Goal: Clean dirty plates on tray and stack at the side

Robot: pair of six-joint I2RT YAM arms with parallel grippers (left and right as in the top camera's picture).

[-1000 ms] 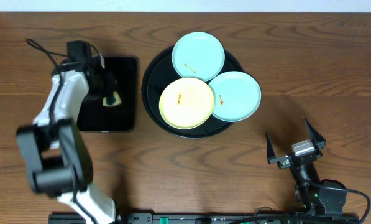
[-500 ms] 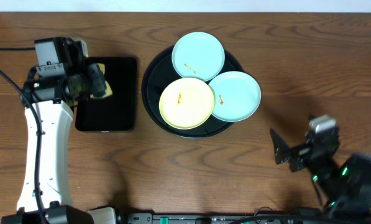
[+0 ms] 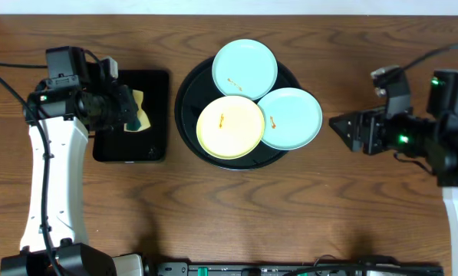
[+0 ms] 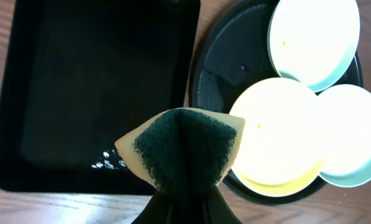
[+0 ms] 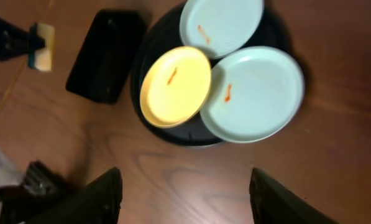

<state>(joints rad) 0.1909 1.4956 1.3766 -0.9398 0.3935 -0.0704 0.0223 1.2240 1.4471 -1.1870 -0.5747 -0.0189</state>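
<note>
The left fingers (image 4: 180, 210) are gripping the sponge (image 4: 185, 149) over the rectangular tray (image 3: 129, 146), frame left, while the right fingers (image 5: 103, 198) are standing wide, empty.

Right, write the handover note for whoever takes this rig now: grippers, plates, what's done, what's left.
Left gripper: shut on the sponge, held over the small rectangular tray.
Right gripper: open and empty, on the table side to the right of the round tray, pointing at it.
Plates: the yellow plate and the two blue plates all sit crowded together on the round tray, each with an orange smudge.
Done: sponge picked up. No plate looks wiped, none stacked.
Left: wipe all three and stack them beside the tray.
</note>
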